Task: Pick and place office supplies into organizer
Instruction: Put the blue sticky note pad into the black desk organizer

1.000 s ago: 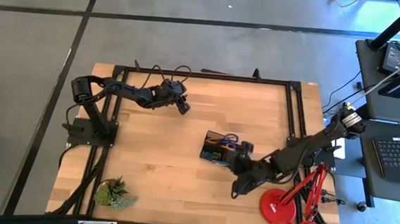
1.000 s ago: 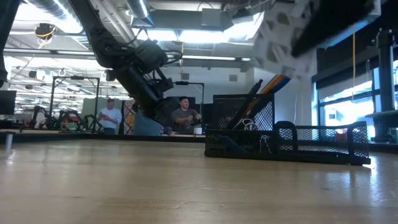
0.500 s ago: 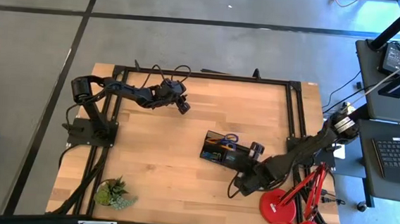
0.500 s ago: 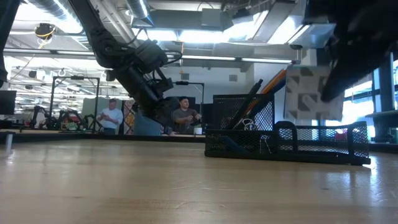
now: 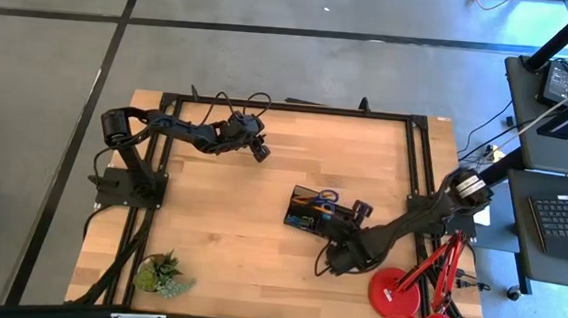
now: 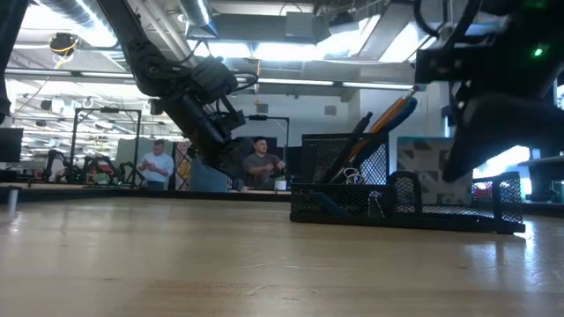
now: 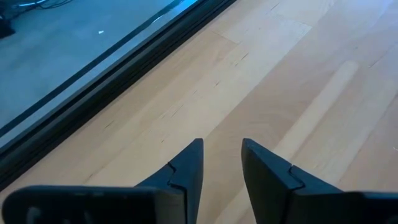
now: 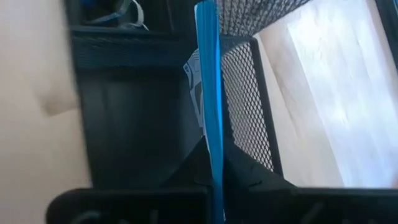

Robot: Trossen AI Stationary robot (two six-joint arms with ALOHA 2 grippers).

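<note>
pale wooden bench [image 5: 219,225] fills our overhead view, framed by black rails. at its near left corner we see a small green plant [image 5: 163,273].

toward the far left, the left arm reaches across the bench, and its left claw [image 5: 260,151] hangs above bare wood, well apart from everything else. in the left wrist view its two dark fingers [image 7: 189,167] stand spread with a clear gap between them, holding nothing.

right of centre sits the organizer [image 5: 310,213], a black mesh tray with compartments. in the low view an orange pencil [image 6: 394,113] and a dark pen lean upright out of its tall section, and blue scissor handles [image 5: 328,195] show at its far edge from above.

over the right part of the organizer, the right claw [image 5: 358,214] is pressed together, pinching the blue note pad [image 8: 209,93] edge-on. in the right wrist view we see the pad as a thin blue strip standing in line with a mesh wall [image 8: 245,106] of the organizer; we cannot tell whether it is already inside a compartment. in the low view the pad [image 6: 425,158] shows behind the organizer's low mesh.

at the near right corner we see a red desk lamp [image 5: 404,303].
</note>
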